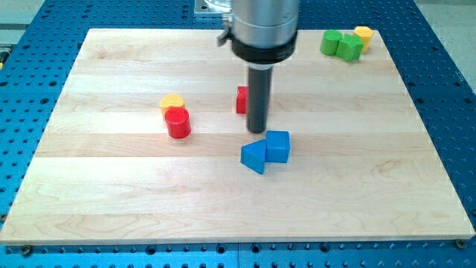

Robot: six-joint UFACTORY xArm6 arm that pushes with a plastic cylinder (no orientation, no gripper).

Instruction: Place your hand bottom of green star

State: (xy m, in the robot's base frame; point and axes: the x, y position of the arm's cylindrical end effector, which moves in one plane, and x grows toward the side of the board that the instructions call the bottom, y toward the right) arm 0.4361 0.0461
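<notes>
My arm comes down from the view's top centre as a wide silver cylinder with a black collar [263, 46], and below it the straight dark rod hangs upright, with no lean that I can make out. My tip [256, 131] rests on the wooden board [111, 208] a little above the middle of the view. There is no pincer on this arm, only the rod, so nothing is clasped or carried. Behind the rod, at about 11 o'clock from my tip and close to it, a red block [241, 100] shows only a narrow edge; its shape cannot be told. At about 5 o'clock from my tip, just beside it, sits a blue cube [277, 146], and touching that cube on the view's left is a blue wedge-like block [253, 156]. Well off at 9 o'clock stands a red cylinder [178, 122], with a yellow block [172, 101] touching it at its 11 o'clock side. The green blocks lie far from my tip, at about 2 o'clock near the board's top right corner: a rounded green block [331, 42] and a more angular green block [350, 48] touch each other, and which of them is the star cannot be told for sure. A yellow block [363, 34] sits against the angular one at its 1 o'clock.
</notes>
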